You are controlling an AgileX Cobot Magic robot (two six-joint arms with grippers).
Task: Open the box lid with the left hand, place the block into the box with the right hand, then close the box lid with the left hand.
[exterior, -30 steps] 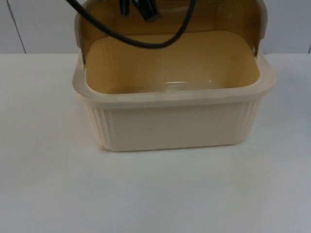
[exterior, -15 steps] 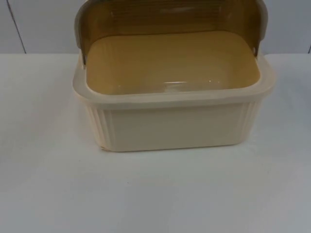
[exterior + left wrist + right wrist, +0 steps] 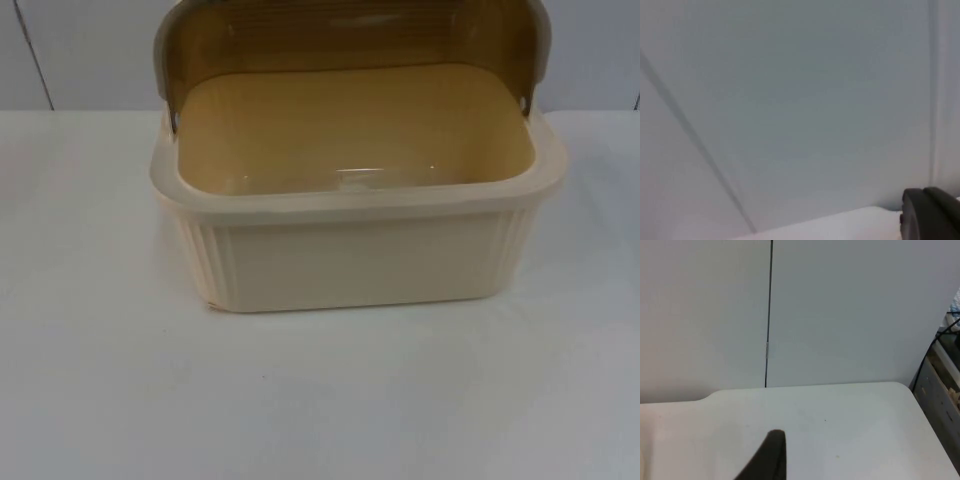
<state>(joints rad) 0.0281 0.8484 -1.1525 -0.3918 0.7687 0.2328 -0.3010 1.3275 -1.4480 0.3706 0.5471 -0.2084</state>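
A cream ribbed box stands at the back middle of the white table. Its amber see-through lid is raised upright behind the opening. The box's bare inner floor shows, with nothing lying on it. My left gripper is held up facing the grey wall, with a strip of table edge below it. My right gripper hangs above the table's far right part and looks toward the wall.
The grey partition wall rises right behind the box. White table top spreads in front of the box and to both sides. In the right wrist view the table's corner ends beside a shelf.
A second ago a black gripper hung over the raised lid in the top view; it has since pulled out of that view. The box and lid have not moved.
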